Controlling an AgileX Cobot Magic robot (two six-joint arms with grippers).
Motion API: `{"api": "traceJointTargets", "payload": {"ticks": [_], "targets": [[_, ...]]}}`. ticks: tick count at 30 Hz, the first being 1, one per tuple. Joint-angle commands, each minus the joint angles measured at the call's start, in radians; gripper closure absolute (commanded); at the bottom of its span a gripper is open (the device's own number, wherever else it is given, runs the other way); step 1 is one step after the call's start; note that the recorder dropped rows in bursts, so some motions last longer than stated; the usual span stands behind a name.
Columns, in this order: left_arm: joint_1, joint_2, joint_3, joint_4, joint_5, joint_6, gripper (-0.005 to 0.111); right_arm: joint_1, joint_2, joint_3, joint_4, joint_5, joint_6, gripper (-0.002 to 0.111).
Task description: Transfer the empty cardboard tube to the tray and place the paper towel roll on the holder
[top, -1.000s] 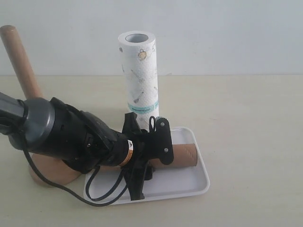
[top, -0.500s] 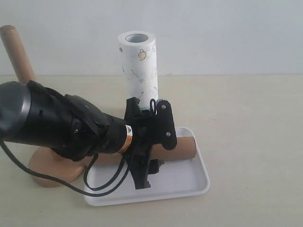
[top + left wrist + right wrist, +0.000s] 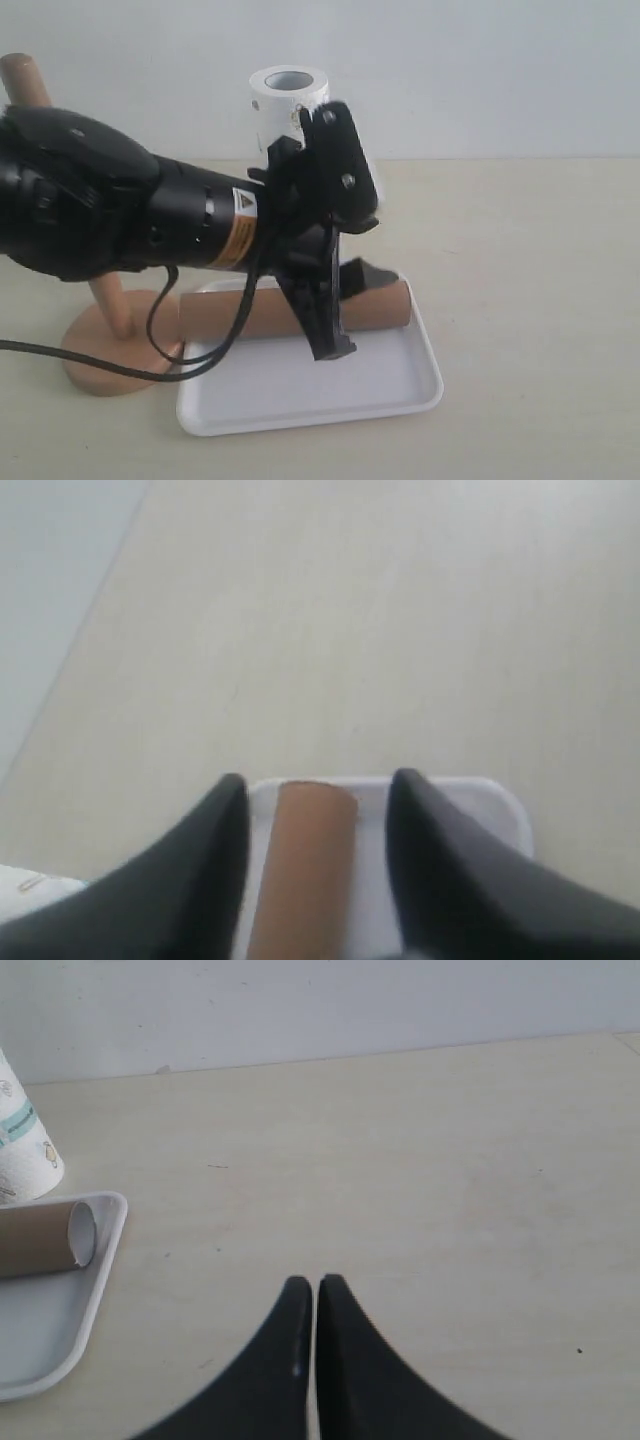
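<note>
Tube (image 3: pixel 375 305) is lying flat in the tray (image 3: pixel 300 405), lengthwise along the back rim, so that half looks done. Left pincer (image 3: pixel 318 785) is open and hanging above the tube, one finger on each side, with no contact that I can see. Right pincer (image 3: pixel 312 1282) is shut with nothing in it, parked over bare bench (image 3: pixel 450 1160) well away from everything. The tube is plain brown cardboard, hollow and thin-walled. My read is that it's very light, stiff along its length, easy to crush across, and it'll roll, though the tray's low rim should hold it. The tray is smooth white plastic by the look, with rounded corners. Next up is the roll (image 3: pixel 288 92), standing upright just behind the tray and mostly hidden by the left arm in the exterior view. It's white embossed-looking paper with small utensil prints, a teal band near the bench end and an open core on top. I'd expect it to be light but bulky, soft and squashy, and the outer sheet could slip or peel. I'd grab it mid-body with a wide opening and moderate squeeze, or pinch the wall at the top with one finger in the core. Keep it vertical, since the core has to drop over the pole. Holder (image 3: pixel 100 350) sits left of the tray. It's pale wood with a round disc base and a slim round-topped pole, and the top is free. The base looks light, so a side knock could tip it.
</note>
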Motion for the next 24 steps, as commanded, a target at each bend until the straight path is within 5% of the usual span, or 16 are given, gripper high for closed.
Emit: {"api": "traceJointTargets", "payload": {"ticks": [1, 7, 24], "targets": [[-0.004, -0.122, -0.001, -0.007, -0.024, -0.158, 0.102, -0.003, -0.005, -0.001, 0.002, -0.009, -0.002, 0.107], [-0.004, -0.264, 0.040, -0.004, -0.184, -0.247, 0.103, -0.003, -0.005, -0.001, 0.002, -0.009, -0.002, 0.107], [-0.004, -0.764, 0.295, -0.004, -0.088, -0.413, 0.103, -0.003, -0.005, -0.001, 0.002, -0.011, -0.002, 0.107]]}}
